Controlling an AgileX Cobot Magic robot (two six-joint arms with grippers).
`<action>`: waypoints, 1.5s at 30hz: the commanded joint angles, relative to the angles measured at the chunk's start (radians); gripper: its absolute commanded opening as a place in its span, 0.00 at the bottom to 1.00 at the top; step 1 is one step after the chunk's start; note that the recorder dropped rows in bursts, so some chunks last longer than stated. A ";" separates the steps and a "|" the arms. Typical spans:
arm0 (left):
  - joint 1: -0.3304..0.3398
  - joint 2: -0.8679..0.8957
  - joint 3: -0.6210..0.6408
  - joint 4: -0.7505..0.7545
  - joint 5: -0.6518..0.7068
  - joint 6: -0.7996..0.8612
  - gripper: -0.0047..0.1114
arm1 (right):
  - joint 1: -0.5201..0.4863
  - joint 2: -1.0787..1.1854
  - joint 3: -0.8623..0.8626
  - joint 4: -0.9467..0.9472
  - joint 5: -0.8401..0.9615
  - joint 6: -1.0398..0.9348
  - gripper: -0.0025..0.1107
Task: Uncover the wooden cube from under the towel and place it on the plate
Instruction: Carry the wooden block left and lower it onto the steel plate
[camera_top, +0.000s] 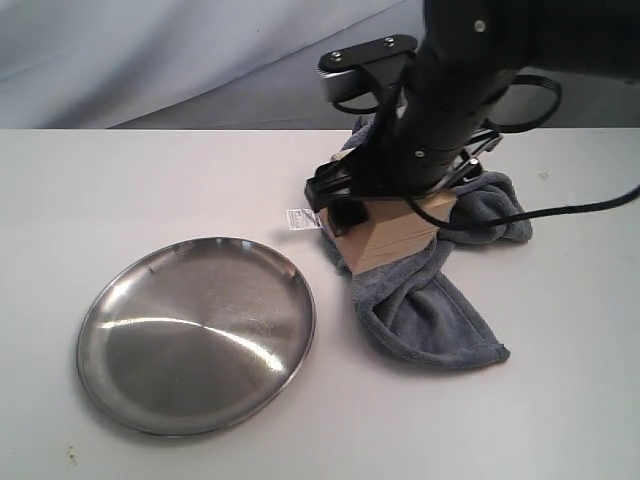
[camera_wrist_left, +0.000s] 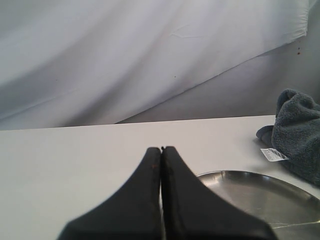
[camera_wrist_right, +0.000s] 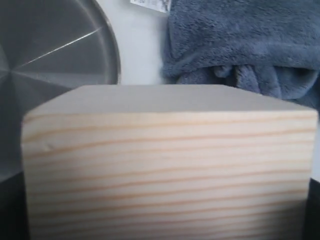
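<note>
1. Pale-beige wooden cube (camera_top: 395, 232) w/ faint grain lines: right of centre held above the table, mid-depth, uncovered, two side faces showing in the exterior view. It fills most of the right wrist view (camera_wrist_right: 170, 165).
2. Right gripper (camera_top: 385, 210): comes down from the far right on a black arm, grasping the wooden cube. Its dark fingers (camera_wrist_right: 10, 210) sit against opposite sides of the cube. The cube is lifted above the cloth.
3. Fluffy blue-grey terry towel (camera_top: 430, 310): crumpled under the cube, bunched on the far and right sides, w/ one hemmed fold running out toward the near side. Small white care label (camera_top: 300, 219) sticks out on its left edge, just left of the cube.
4. Round shiny stainless-steel plate (camera_top: 200, 335): near-left, apart from the towel, rim close to the care label. Nothing on it.
5. Left gripper (camera_wrist_left: 161, 150): clenched, black fingertips pressed together, nothing between them. It hangs over the table left of the plate (camera_wrist_left: 260, 195), w/ the towel (camera_wrist_left: 300, 135) beyond on the right.
6. White table (camera_top: 100, 190) carries the towel and plate; a pale draped backdrop cloth (camera_top: 150, 50) hangs at the far side.
</note>
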 joint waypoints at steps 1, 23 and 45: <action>-0.005 -0.004 0.004 -0.002 -0.002 -0.003 0.04 | 0.051 0.091 -0.100 0.015 0.025 0.004 0.02; -0.005 -0.004 0.004 -0.002 -0.002 -0.003 0.04 | 0.187 0.514 -0.598 0.056 0.171 0.004 0.02; -0.005 -0.004 0.004 -0.002 -0.002 -0.003 0.04 | 0.187 0.615 -0.661 0.058 0.201 0.004 0.02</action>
